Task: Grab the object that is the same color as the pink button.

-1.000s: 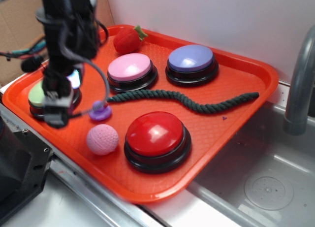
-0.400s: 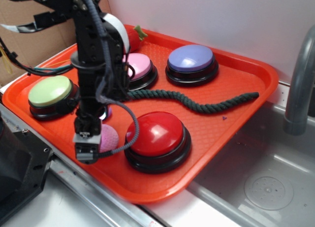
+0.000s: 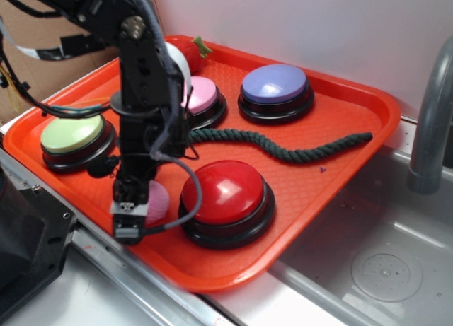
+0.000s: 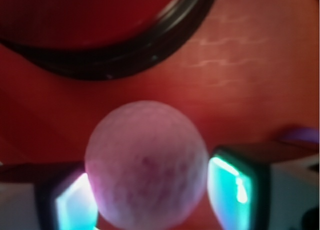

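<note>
Now tool [image 4: 150,202] pads astride pink ball [image 4: 146,162]

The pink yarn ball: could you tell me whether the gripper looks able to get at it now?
Probably yes: the pink yarn ball sits between the open gripper fingers, nothing blocking; the red button stands beside.
</note>
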You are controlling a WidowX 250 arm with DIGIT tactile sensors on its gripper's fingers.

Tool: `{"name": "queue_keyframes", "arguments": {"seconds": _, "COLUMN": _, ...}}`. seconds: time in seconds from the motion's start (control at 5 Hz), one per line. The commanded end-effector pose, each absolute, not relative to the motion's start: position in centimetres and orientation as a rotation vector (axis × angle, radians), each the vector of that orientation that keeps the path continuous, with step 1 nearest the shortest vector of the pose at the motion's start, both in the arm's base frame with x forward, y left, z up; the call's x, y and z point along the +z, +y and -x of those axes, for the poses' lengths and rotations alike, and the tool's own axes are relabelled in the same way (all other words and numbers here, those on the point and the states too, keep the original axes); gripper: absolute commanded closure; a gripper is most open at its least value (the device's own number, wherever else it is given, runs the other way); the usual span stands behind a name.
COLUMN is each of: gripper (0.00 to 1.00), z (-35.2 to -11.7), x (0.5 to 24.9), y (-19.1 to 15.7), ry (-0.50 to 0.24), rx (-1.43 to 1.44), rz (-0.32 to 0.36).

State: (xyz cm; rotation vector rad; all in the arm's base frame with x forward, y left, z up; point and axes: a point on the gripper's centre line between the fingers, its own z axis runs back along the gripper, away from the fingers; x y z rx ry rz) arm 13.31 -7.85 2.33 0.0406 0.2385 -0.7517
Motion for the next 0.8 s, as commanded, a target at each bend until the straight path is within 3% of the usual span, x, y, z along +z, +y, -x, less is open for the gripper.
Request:
{"name": "queue_keyframes", "arguments": {"seconds": 0.0, "gripper": 1.0, "z": -12.7, "x": 2.2, "y": -7.6, "ry": 0.219, "rx": -0.72, "rz": -0.034}}
{"name": "queue_keyframes", "arguments": {"seconds": 0.2, "gripper": 1.0, "z": -12.7, "x": 5.2, "y": -7.4, "ry": 0.185, "rx": -0.653, "rz": -0.033}}
{"name": "queue_keyframes", "arguments": {"seconds": 0.4, "gripper": 1.0, "z": -13.0, "x": 10.1, "y": -6.6, "ry": 0.105, "rx": -0.461, "rz": -0.087}}
{"name": "queue_keyframes", "arguments": {"seconds": 0.6, "gripper": 1.0, "z": -13.6, "x": 15.0, "y": -5.9, "ry": 0.144, "rx": -0.295, "rz": -0.126}}
